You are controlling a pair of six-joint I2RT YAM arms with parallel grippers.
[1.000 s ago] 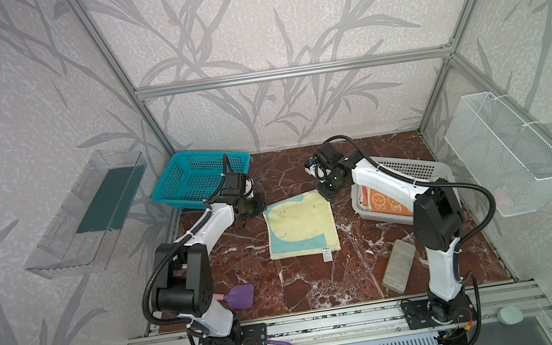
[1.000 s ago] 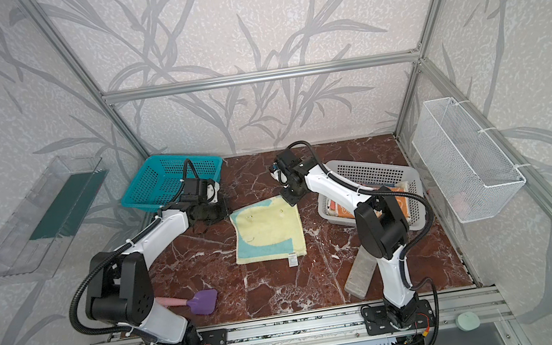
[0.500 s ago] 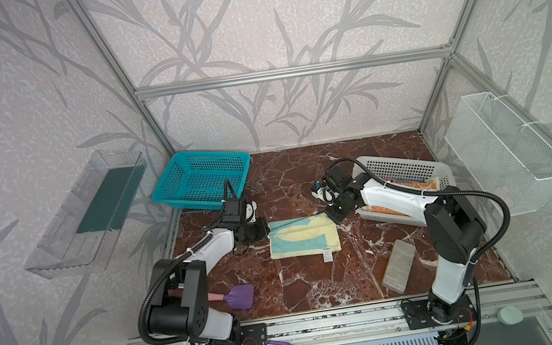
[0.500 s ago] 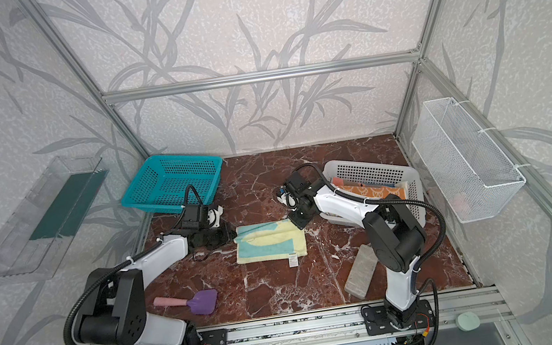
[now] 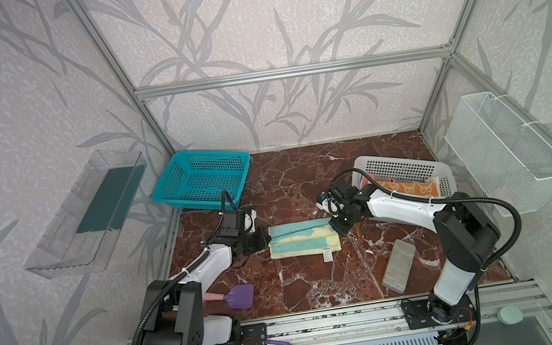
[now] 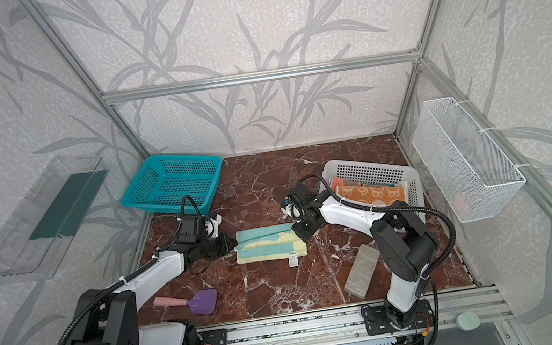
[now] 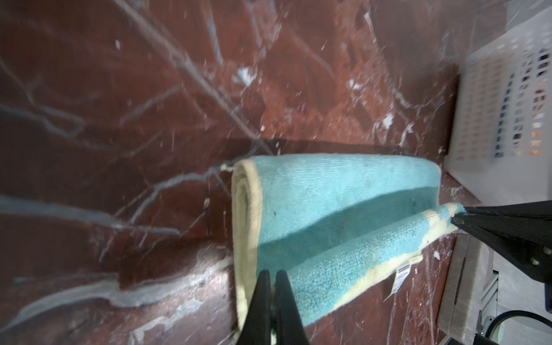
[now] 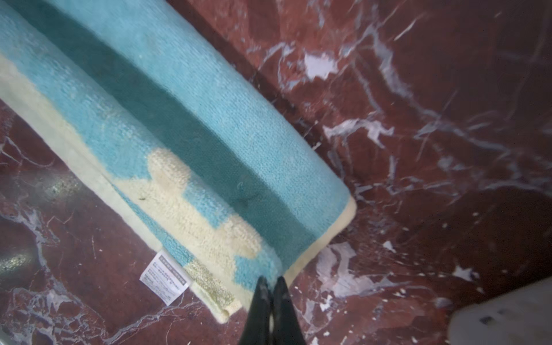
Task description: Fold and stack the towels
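1. Pinching with both pairs of jaws closed tight: my left jaws clamp the left end of the pale yellow and teal towel (image 5: 304,239) (image 6: 270,244), and my right jaws clamp its right end. Each pair has the free edge of the upper layer.
2. In both wrist views the towel (image 7: 343,215) (image 8: 179,134) is doubled over, teal side out. Its fold is rounded on the far side, and the held edge stands slightly off the layer beneath.
3. The towel lies mid-table (image 5: 304,176) between my two arms. A cream strip of the lower layer shows along the near side, and a white label (image 5: 327,255) (image 8: 164,280) sticks out onto the marble at the near right corner.
4. Behind my right arm sits the white basket (image 5: 409,165), with an orange towel with white figures (image 5: 409,189) (image 6: 373,194) inside.
5. Farther out and apart from the towel are the teal basket (image 5: 202,180) at back left, the grey block (image 5: 398,266) at front right, and the purple scoop (image 5: 237,296) at front left.
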